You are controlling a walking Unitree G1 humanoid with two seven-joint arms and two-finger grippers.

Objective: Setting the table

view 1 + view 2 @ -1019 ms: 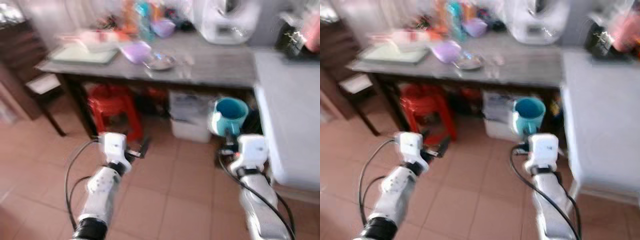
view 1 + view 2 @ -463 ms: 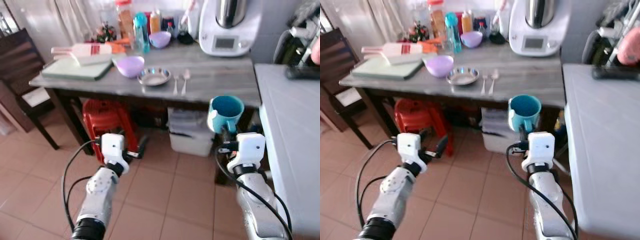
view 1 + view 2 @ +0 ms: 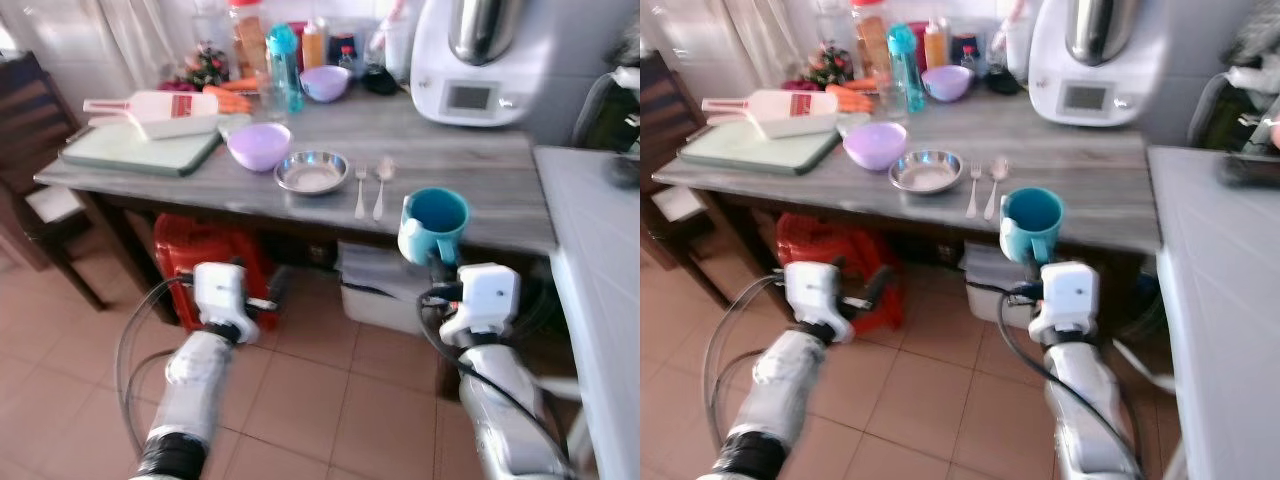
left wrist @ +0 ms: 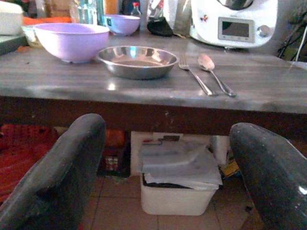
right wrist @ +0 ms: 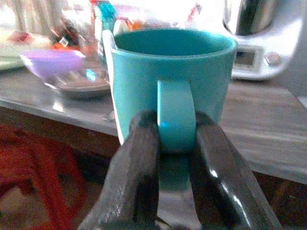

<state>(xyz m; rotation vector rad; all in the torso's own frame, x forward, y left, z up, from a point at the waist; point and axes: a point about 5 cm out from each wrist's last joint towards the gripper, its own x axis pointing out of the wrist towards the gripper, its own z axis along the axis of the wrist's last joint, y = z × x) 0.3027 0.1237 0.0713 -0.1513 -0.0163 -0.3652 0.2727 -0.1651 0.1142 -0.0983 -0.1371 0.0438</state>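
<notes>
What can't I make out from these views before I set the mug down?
- Inside of the teal mug: its wall hides the bottom, head views.
- Labels on the bottles: too small, head views.
- Left gripper: its fingers are cut off by the frame edges, left wrist view.

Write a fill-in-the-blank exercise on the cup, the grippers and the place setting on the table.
1. The right gripper grips the teal cup by its ____.
2. The fork lies between the steel dish and the ____.
3. The left gripper has its fingers ____ and holds nothing.
4. The bowl beside the steel dish is ____ in colour.

Missing words: handle; spoon; open; purple
</notes>
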